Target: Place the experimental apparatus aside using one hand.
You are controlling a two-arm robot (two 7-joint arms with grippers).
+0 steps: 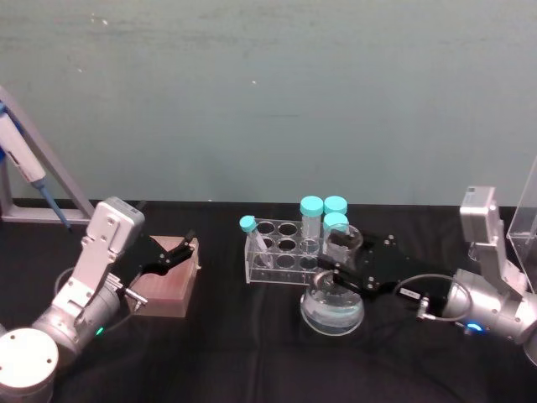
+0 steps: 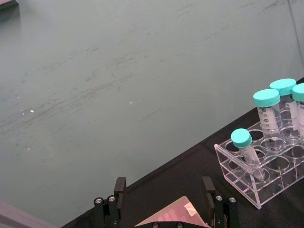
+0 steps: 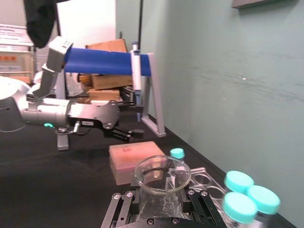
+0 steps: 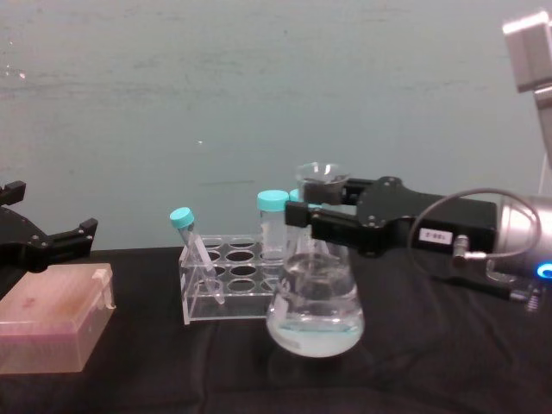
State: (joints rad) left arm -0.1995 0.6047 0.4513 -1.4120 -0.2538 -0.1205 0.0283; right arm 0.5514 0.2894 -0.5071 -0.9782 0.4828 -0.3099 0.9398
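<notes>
A conical flask [image 1: 333, 312] [image 4: 315, 319] of clear liquid is held up over the black cloth in front of a clear acrylic rack [image 1: 281, 260] [image 4: 228, 289] [image 2: 256, 175] that holds several teal-capped tubes. My right gripper [image 1: 331, 277] [image 4: 312, 220] reaches in from the right, shut on the flask's neck just below the rim. The right wrist view has the flask mouth [image 3: 161, 173] between the fingers. Over at the left, my left gripper [image 1: 186, 249] [image 2: 163, 190] is open above a pink box [image 1: 168, 281] [image 4: 47, 328].
A pipette stand [image 1: 25, 159] with a blue holder [image 3: 109, 64] rises at the back left. A clear acrylic panel [image 1: 524, 218] stands at the far right. The teal wall runs close behind the table. Bare black cloth lies in front of the flask.
</notes>
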